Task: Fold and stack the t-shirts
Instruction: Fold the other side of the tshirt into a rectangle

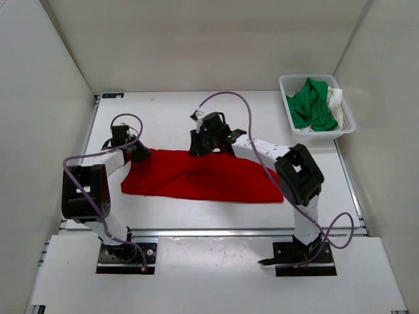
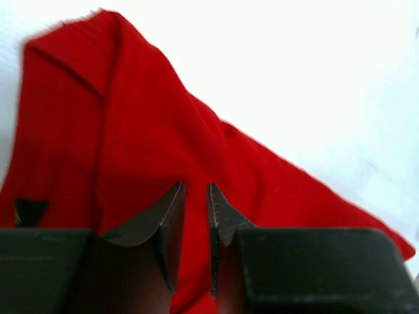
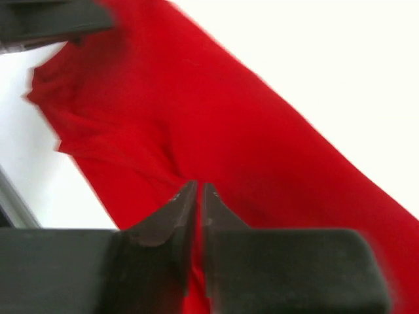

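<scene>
Hovering over the far edge of the bright red cloth short-sleeved t-shirt [image 1: 196, 180], the left gripper [image 1: 140, 154] sits at the garment's left corner. The right gripper [image 1: 198, 149] moves empty above a point near the middle of that same edge. In the left wrist view the left gripper [image 2: 196, 196] has its two dark fingers [image 2: 171, 222] drawn almost together, with the red shirt [image 2: 131, 118] showing through the slit between them. In the right wrist view the right gripper [image 3: 198, 196] is likewise open just a little above the red fabric [image 3: 229, 131], which spreads away ahead of the fingertips.

The shirt lies flat on the white table [image 1: 163, 118], stretching from under both grippers towards the arm bases and out past the right gripper on its right side. Bare tabletop lies beyond both sets of fingertips.

Well off to the right of the right gripper, at the table's far right corner, stands a white plastic mesh basket [image 1: 327, 133]. A crumpled green cloth t-shirt [image 1: 309, 108] fills most of it, and a bunched white cloth [image 1: 335, 99] is tucked against its right wall.

A lilac cable [image 1: 229, 96] arches above the right gripper's wrist, clear of the fabric. A dark blurred shape crosses the upper left corner of the right wrist view; what it is cannot be told.
</scene>
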Motion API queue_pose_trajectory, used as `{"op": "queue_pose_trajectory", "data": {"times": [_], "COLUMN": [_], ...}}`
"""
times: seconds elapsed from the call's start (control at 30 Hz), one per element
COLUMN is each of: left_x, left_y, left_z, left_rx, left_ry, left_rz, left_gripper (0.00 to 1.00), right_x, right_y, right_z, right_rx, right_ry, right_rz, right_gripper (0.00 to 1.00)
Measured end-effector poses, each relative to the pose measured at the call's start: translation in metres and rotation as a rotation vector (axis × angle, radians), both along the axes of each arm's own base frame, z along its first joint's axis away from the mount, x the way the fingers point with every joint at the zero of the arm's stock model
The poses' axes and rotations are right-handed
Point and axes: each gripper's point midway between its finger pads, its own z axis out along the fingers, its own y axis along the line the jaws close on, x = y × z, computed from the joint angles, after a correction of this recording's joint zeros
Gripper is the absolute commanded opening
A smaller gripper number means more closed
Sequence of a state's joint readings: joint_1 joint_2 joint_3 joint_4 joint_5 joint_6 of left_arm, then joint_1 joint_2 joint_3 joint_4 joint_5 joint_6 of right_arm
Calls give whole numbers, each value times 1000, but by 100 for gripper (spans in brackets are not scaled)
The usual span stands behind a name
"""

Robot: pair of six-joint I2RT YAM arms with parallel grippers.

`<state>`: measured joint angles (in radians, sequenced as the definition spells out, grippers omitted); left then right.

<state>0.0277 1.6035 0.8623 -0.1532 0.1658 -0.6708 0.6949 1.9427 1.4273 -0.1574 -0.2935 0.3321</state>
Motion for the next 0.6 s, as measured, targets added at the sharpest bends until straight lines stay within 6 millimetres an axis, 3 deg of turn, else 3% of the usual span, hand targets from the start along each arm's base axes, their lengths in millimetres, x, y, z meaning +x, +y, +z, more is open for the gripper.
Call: {"op": "queue_pose_trajectory", "data": {"times": [0.23,0.4,0.6], "left_x": [20,21,31], "left_y": [21,32,29], "left_z": [-20,-30,-23], "left_rx": [-41,-62,-61], "left_ry": [41,66,42], "left_rz": [74,113,103], "left_gripper": [29,29,29], "right_x": [-7,-16,-11], "right_y": [77,97,116], "right_z": [-20,-45,-57], "right_rx": [4,-47,-83], "right_ry": [-4,15,19], "right_rz": [176,243,282], "right_gripper": [37,39,40]}}
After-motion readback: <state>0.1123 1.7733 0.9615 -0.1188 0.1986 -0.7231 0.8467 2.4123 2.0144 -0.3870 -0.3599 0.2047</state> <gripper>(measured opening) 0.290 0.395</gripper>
